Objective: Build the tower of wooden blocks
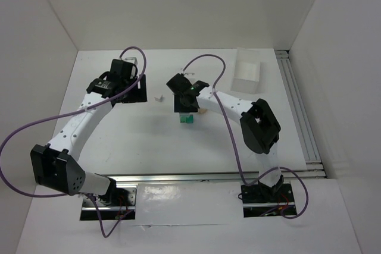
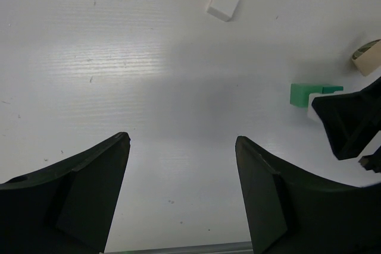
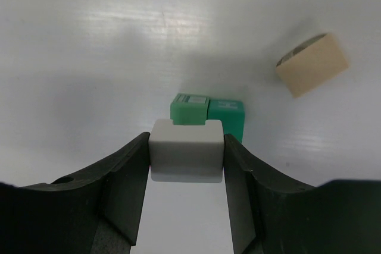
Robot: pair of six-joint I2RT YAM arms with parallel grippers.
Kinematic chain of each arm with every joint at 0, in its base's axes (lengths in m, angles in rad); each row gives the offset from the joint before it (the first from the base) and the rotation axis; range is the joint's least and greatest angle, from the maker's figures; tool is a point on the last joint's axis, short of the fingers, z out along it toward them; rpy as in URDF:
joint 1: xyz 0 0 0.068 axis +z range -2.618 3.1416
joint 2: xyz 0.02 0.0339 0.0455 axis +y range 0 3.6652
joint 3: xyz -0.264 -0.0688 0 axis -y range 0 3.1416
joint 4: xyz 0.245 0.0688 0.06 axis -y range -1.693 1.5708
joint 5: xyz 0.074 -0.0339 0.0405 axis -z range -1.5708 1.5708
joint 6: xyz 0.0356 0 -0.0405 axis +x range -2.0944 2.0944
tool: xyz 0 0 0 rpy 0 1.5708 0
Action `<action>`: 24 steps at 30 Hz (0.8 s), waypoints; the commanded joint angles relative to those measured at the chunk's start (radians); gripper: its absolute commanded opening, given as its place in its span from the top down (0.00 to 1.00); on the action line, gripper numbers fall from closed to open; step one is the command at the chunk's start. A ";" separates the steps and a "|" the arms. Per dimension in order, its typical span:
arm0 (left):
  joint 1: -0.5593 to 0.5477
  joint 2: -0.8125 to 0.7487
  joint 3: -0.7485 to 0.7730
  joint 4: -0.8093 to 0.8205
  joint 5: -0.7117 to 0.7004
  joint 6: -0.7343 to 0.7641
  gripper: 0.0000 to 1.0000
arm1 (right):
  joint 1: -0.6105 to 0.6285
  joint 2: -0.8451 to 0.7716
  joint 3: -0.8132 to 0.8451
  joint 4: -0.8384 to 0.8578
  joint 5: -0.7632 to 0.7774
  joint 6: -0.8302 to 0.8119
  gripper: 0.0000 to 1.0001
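Green blocks lie side by side as the base, with nothing stacked on them yet, so the tower looks barely begun. Just beside them the right gripper grasps a white block. The tan piece lies near them, loose; a spare white block lies farther off. The left gripper hangs released, empty

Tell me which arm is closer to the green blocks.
Right. The right arm has its jaws shut on a white block right at the green blocks. The left arm hangs with open jaws well off to their left.
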 commanded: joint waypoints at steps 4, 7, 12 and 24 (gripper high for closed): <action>-0.010 -0.040 -0.009 0.012 0.007 -0.016 0.16 | 0.035 -0.035 -0.055 0.029 0.030 0.099 0.58; -0.010 -0.040 -0.009 0.012 0.007 -0.016 0.16 | 0.035 -0.025 -0.035 0.005 0.054 0.099 0.58; -0.010 -0.040 -0.009 0.012 0.007 -0.016 0.16 | 0.035 -0.015 -0.035 0.005 0.077 0.108 0.58; -0.010 -0.031 -0.009 0.012 0.007 -0.016 0.16 | 0.035 0.014 0.016 -0.026 0.114 0.099 0.58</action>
